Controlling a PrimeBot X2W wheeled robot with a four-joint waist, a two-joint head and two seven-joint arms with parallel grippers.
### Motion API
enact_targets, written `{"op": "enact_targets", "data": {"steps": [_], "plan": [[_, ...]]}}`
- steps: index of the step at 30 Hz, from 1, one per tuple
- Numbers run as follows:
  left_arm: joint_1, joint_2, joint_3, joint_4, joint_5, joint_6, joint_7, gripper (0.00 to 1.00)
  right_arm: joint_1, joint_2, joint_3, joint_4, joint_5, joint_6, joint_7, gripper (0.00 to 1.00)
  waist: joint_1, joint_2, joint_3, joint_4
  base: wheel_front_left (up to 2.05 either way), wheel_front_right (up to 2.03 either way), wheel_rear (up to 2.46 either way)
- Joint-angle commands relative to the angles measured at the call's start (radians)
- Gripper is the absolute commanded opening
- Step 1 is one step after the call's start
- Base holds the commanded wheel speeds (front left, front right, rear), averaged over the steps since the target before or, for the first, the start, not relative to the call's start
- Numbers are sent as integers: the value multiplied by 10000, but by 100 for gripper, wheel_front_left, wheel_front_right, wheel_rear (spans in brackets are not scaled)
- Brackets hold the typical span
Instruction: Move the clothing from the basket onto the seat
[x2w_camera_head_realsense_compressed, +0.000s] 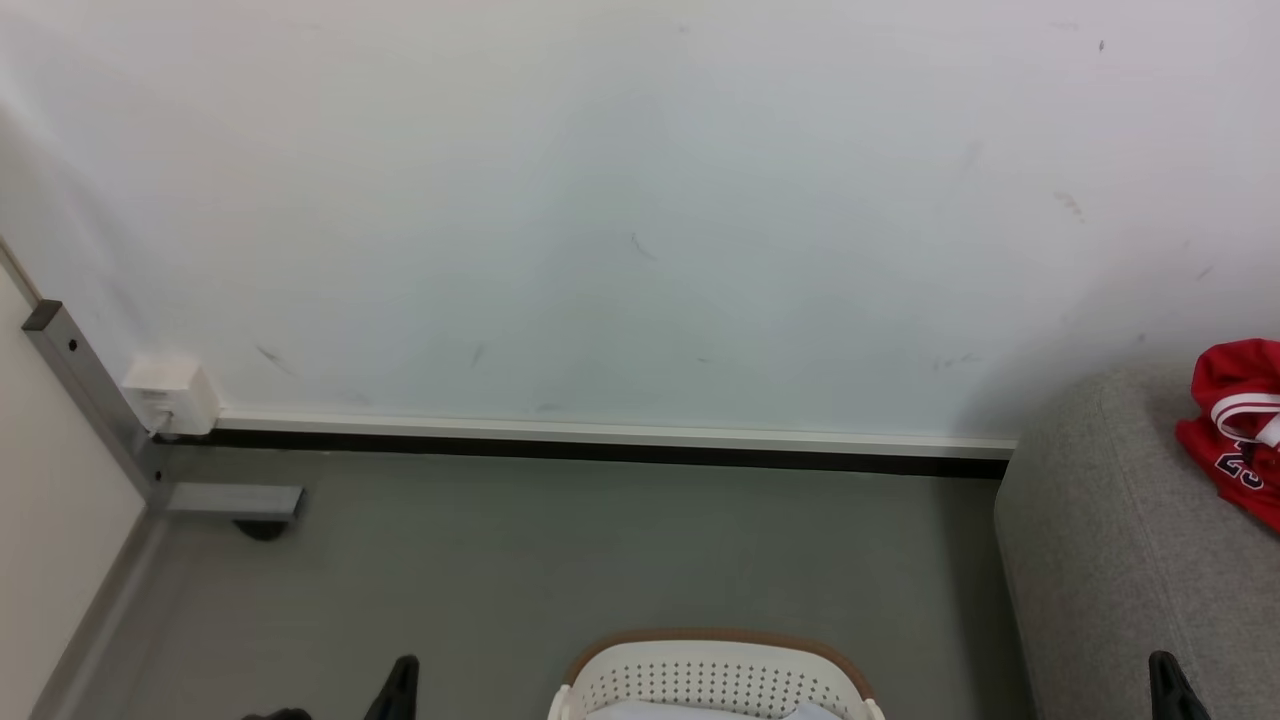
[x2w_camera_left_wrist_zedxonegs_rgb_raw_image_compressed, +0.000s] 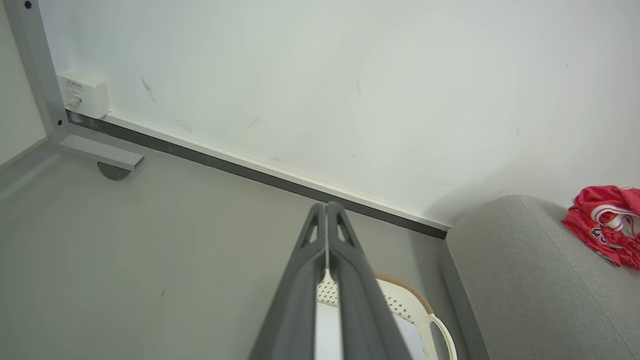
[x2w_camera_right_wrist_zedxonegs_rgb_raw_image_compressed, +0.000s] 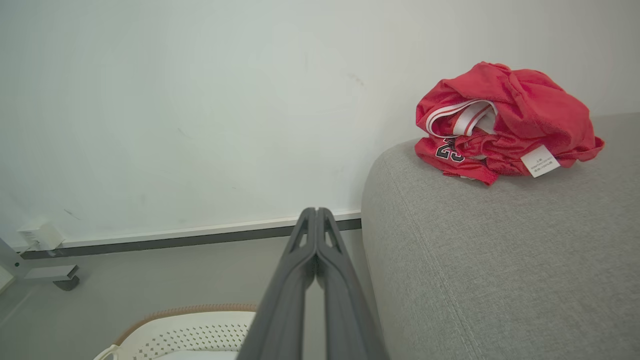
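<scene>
The red clothing (x2w_camera_right_wrist_zedxonegs_rgb_raw_image_compressed: 505, 120) with white trim, dark numerals and a white label lies in a crumpled heap on the light grey seat (x2w_camera_right_wrist_zedxonegs_rgb_raw_image_compressed: 490, 260), close to the wall; the heap (x2w_camera_head_realsense_compressed: 1240, 425) sits at the right edge of the head view and shows too in the left wrist view (x2w_camera_left_wrist_zedxonegs_rgb_raw_image_compressed: 602, 222). The off-white basket (x2w_camera_head_realsense_compressed: 715, 680) with a brown rim stands on the floor left of the seat (x2w_camera_head_realsense_compressed: 1110, 560). My left gripper (x2w_camera_left_wrist_zedxonegs_rgb_raw_image_compressed: 326, 207) is shut and holds nothing, raised above the basket (x2w_camera_left_wrist_zedxonegs_rgb_raw_image_compressed: 405, 305). My right gripper (x2w_camera_right_wrist_zedxonegs_rgb_raw_image_compressed: 316, 212) is also shut and holds nothing, near the seat's left edge.
A pale wall with a dark baseboard (x2w_camera_head_realsense_compressed: 600, 450) runs behind the grey floor. A grey metal frame leg and foot (x2w_camera_head_realsense_compressed: 225, 500) and a white socket box (x2w_camera_head_realsense_compressed: 170, 395) stand at the left corner.
</scene>
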Motion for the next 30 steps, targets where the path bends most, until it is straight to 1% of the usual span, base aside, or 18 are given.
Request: {"op": "enact_targets", "data": {"steps": [1, 12, 13, 16, 30], "plan": [[-268, 4, 139, -242, -583, -3, 124, 0, -312, -37, -41, -191, 611, -2, 111, 0, 0, -1, 12, -6, 0, 0, 0], [-400, -31, 433, -464, -2350, -6, 608, 0, -546, 19, -11, -281, 2550, -4, 565, 0, 0, -1, 76, -28, 0, 0, 0], [-400, -31, 433, -464, -2350, -6, 608, 0, -546, 19, -11, -281, 2550, -4, 565, 0, 0, -1, 76, -28, 0, 0, 0], [-448, -42, 531, -535, -2942, -8, 774, 0, -627, 38, -12, -299, 3194, -5, 727, 0, 0, -1, 98, -36, 0, 0, 0], [-583, -78, 829, -738, -4674, -12, 1257, 0, -891, 93, -25, -341, 5093, -7, 1217, 0, 0, -1, 173, -61, 0, 0, 0]]}}
